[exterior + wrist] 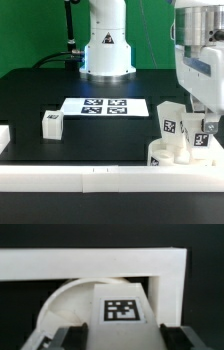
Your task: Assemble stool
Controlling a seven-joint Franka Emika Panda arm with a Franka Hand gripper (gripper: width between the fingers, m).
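- On the exterior view's left, the left leg (52,123) lies alone on the black bench (100,140). It is a short white block with a black-and-white tag on its top face, well apart from the other parts.
- Toward the middle, the marker board (105,105) lies flat on the bench.
- On the right, the seat (172,157) is a thick white disc lying flat in the bench's front corner, just behind the front bar (100,178).
- The middle leg (170,122) stands upright on the seat's left part with its tag facing the camera, free of the gripper.
- Further right, the held leg (203,142) stands roughly upright over the seat's right part, tag outward. Whether its lower end sits in a hole cannot be told.
- The gripper (207,128) reaches down from above and is clamped on the held leg's upper part.
- The wrist view shows the dark fingers (70,338) pressed against both sides of the tagged leg. The seat's curved rim is beside it, and the bars' corner lies beyond.
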